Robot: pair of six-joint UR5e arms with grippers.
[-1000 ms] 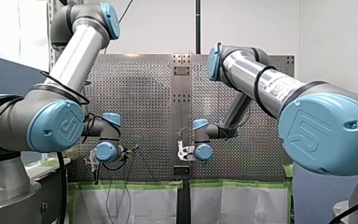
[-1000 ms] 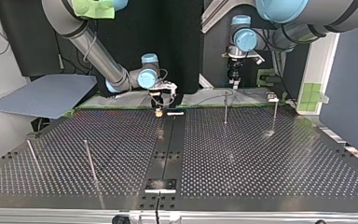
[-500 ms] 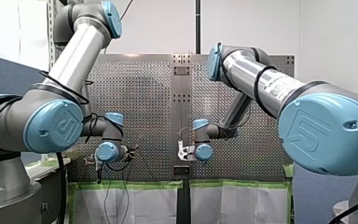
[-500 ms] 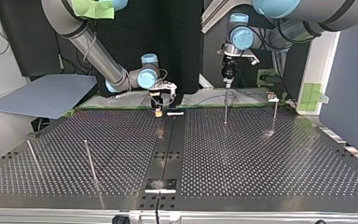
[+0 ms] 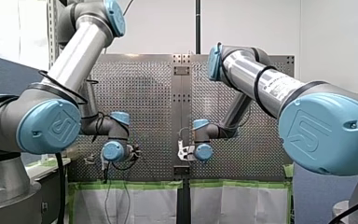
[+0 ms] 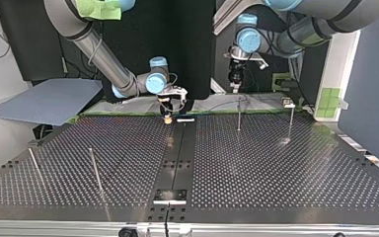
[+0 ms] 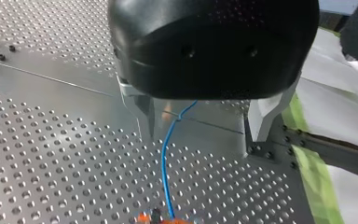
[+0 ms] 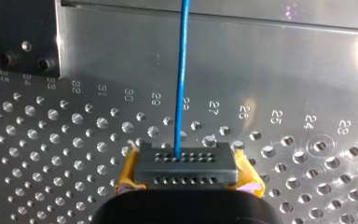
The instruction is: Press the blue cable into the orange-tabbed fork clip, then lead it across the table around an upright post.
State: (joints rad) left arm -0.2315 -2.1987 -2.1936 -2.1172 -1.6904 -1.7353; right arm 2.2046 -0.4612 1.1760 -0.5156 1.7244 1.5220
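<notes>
Top view: my left gripper [image 6: 235, 88], metal fingers [image 7: 144, 112] spread, has shifted toward nine o'clock, now two o'clock of my right gripper [image 6: 169, 111], which is clenched on thin blue cable's dark connector block. Likely closing in to take cable; clipping pending.

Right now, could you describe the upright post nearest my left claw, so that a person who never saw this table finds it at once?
In the top view, find the far edge of the perforated table, in the view's right half. Two thin metal posts stand there; the post you want is below my left claw. Unlike its neighbour, it stands nearer the table's centre strip.
</notes>
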